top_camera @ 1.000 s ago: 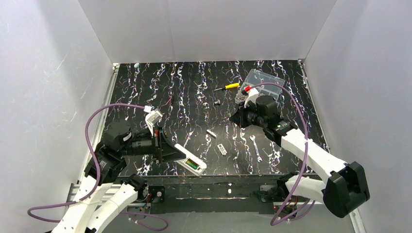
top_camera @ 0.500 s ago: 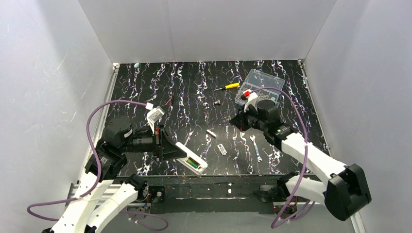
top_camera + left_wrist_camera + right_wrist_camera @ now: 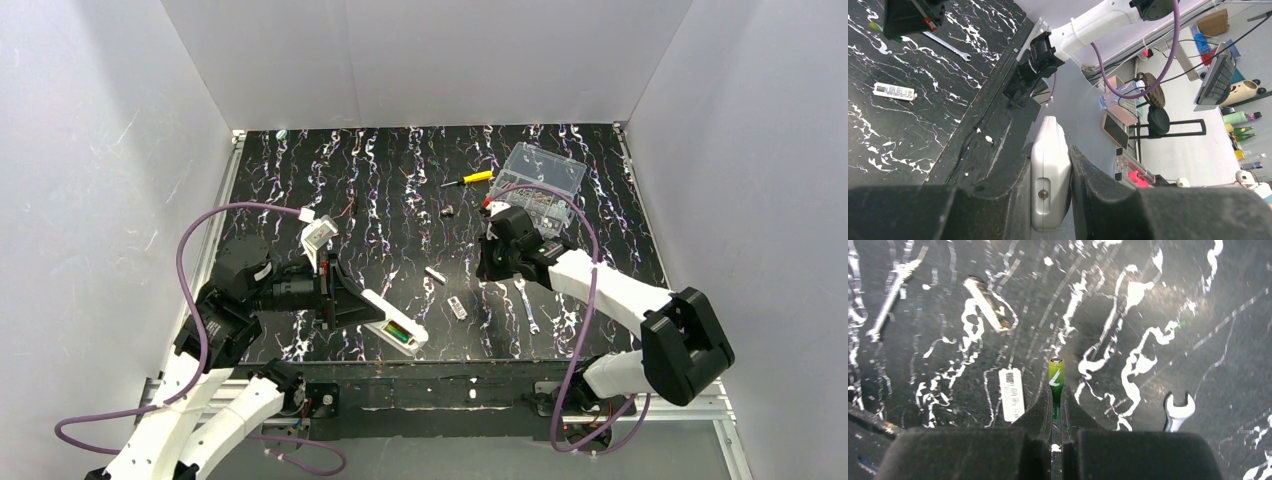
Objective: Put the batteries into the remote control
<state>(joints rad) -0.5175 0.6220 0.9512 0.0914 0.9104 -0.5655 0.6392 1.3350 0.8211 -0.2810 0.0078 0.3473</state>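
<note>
Since one second ago the right jaws have swung away from the clear box point(image 3: 540, 178) near the far right corner, and they now stand over the middle of the table point(image 3: 380, 190), a little to its right side. They are closed tight on one battery point(image 3: 1056, 376), which sticks out past the tips. The left jaws have hardly moved. They are clamped on the two long sides of the remote control point(image 3: 392, 324), held near the near edge of the table, left of the middle, with the open bay facing up. A green spot in that bay is probably the other battery, already seated.

I judge the step in hand to be bringing the second battery to the remote. The next move calls for travel toward the near left, then laying the battery along the bay.

Under or beside this path lie the cover piece point(image 3: 457, 307) and a small stick point(image 3: 435, 273). There is room above them if the jaws keep high.
</note>
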